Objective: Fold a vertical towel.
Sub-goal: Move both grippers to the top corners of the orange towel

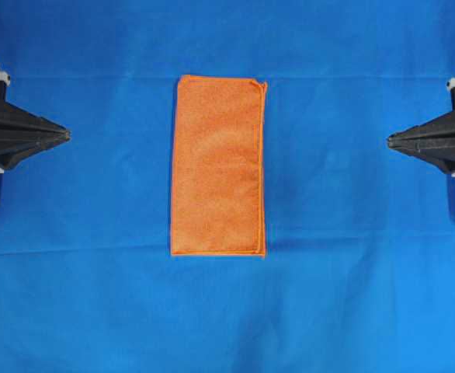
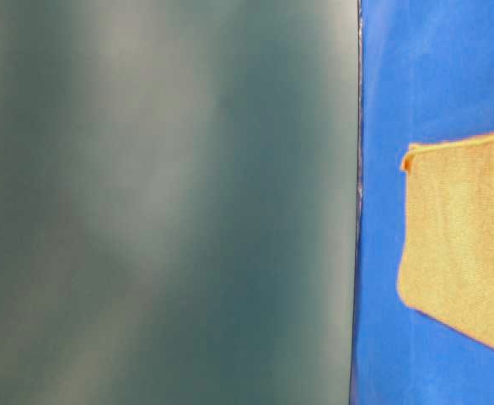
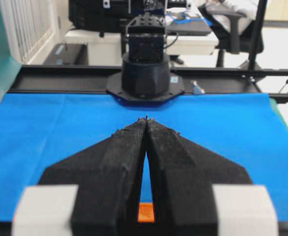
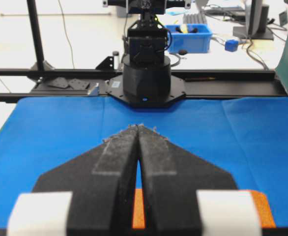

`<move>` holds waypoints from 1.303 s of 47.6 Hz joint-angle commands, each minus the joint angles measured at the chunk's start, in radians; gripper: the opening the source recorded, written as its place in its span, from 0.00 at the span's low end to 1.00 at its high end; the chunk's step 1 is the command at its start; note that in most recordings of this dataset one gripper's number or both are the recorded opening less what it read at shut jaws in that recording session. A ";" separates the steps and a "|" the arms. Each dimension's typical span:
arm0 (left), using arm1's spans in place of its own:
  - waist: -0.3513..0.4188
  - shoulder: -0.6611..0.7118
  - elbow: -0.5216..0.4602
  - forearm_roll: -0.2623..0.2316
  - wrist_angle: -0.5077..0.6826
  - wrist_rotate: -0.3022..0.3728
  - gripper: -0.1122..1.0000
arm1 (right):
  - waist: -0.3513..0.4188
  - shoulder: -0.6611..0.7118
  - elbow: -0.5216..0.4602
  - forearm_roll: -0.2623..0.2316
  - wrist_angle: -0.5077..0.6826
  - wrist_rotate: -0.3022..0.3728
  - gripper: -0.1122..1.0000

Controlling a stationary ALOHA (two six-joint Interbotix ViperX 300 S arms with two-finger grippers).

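Note:
The orange towel [image 1: 218,166] lies flat on the blue cloth as a tall narrow rectangle, long side running up the overhead view, with hemmed edges along its right and bottom. In the table-level view the towel [image 2: 462,253] shows at the right edge. My left gripper [image 1: 66,135] is shut and empty, well to the right of the towel. My right gripper [image 1: 390,141] is shut and empty too, far off to its left. In the left wrist view a sliver of towel [image 3: 146,213] shows behind the gripper [image 3: 146,119]. The right wrist view shows the towel [image 4: 258,206] behind the gripper [image 4: 136,126].
A large blue cloth [image 1: 352,272] covers the whole table. A blurred grey-green panel [image 2: 163,202] fills the left of the table-level view. Each wrist view faces the opposite arm's black base [image 3: 145,73] [image 4: 146,73] at the far table edge.

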 commanded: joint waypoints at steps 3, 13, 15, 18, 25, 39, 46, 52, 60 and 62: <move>0.003 0.041 -0.035 -0.032 -0.012 -0.034 0.10 | -0.015 0.049 -0.049 0.020 0.000 0.008 0.10; 0.051 0.172 -0.057 -0.032 -0.026 -0.040 0.10 | -0.129 0.259 -0.132 0.051 0.064 0.032 0.10; 0.071 0.212 -0.060 -0.032 -0.034 -0.043 0.10 | -0.152 0.308 -0.150 0.051 0.071 0.037 0.10; 0.103 0.273 -0.069 -0.034 -0.043 -0.051 0.10 | -0.189 0.391 -0.186 0.051 0.080 0.040 0.10; 0.181 0.411 -0.101 -0.032 -0.057 -0.080 0.10 | -0.253 0.557 -0.259 0.051 0.107 0.038 0.10; 0.287 0.696 -0.146 -0.034 -0.126 -0.089 0.27 | -0.336 0.850 -0.423 0.018 0.221 0.028 0.21; 0.327 0.819 -0.181 -0.034 -0.169 -0.089 0.68 | -0.365 0.948 -0.465 -0.003 0.218 0.028 0.61; 0.368 0.925 -0.213 -0.034 -0.196 -0.087 0.80 | -0.393 1.008 -0.491 -0.023 0.216 0.028 0.68; 0.410 1.051 -0.259 -0.032 -0.229 -0.087 0.78 | -0.417 1.075 -0.515 -0.034 0.210 0.028 0.66; 0.416 1.074 -0.270 -0.032 -0.233 -0.087 0.78 | -0.422 1.091 -0.520 -0.035 0.206 0.028 0.66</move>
